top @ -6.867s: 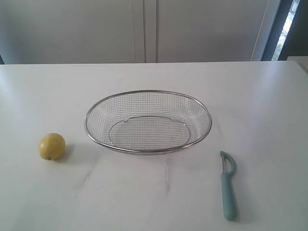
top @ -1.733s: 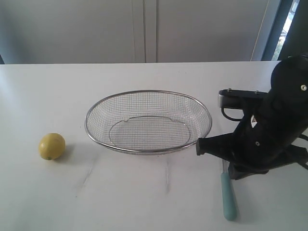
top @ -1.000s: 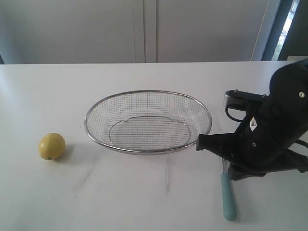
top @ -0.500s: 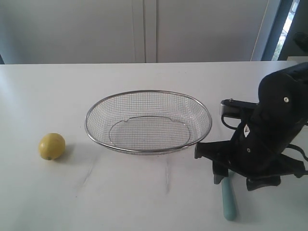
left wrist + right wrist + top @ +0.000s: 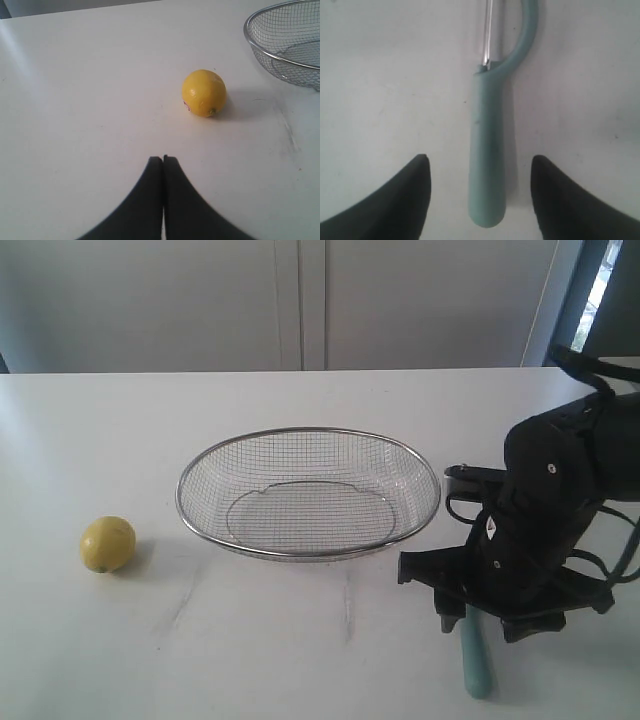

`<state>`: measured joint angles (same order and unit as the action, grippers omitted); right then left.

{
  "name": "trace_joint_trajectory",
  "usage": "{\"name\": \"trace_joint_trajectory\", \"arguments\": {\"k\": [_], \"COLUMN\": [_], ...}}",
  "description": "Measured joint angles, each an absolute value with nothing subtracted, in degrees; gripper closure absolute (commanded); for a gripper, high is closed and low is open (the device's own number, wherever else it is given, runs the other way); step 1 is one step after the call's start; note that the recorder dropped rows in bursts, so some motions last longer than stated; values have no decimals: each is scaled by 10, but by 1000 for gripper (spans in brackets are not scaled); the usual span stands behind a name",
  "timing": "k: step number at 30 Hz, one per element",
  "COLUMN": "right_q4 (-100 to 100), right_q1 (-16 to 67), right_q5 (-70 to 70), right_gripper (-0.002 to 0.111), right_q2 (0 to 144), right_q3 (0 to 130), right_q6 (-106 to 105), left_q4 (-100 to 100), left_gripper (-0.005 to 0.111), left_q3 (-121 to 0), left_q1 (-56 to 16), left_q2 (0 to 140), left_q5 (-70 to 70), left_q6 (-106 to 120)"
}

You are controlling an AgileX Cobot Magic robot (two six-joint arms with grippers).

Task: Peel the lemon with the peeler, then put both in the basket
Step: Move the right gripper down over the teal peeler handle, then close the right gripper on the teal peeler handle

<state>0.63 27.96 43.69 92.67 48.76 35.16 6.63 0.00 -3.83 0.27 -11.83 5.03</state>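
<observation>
The yellow lemon [image 5: 107, 544] lies on the white table, left of the wire mesh basket [image 5: 308, 554]. In the left wrist view the lemon [image 5: 204, 93] sits some way ahead of my left gripper [image 5: 163, 159], which is shut and empty, and the basket [image 5: 290, 30] shows at one corner. My left gripper is out of the exterior view. The teal peeler [image 5: 475, 665] lies flat to the front right of the basket, its head hidden under my right arm. My right gripper [image 5: 480, 159] is open low over the table, with a finger on each side of the peeler [image 5: 488, 130] handle, not touching it.
The black right arm [image 5: 550, 510] stands close to the basket's right rim. The table's front edge is near the peeler's handle end. A grey wall with a window strip [image 5: 600, 290] lies behind the table.
My right arm has come down and turned over the peeler, so its open fingers now straddle the handle. Lemon, basket and peeler have not moved.
</observation>
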Motion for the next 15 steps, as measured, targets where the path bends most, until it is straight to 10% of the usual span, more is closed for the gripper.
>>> {"name": "trace_joint_trajectory", "arguments": {"k": [15], "right_q4": [18], "right_q1": [280], "right_q5": [365], "right_gripper": [53], "right_q2": [956], "right_q3": [452], "right_q6": [343], "left_q4": [66], "left_gripper": [107], "left_q3": [0], "left_q1": [-38], "left_q2": [3], "left_q5": [-120], "left_q6": [50]}}
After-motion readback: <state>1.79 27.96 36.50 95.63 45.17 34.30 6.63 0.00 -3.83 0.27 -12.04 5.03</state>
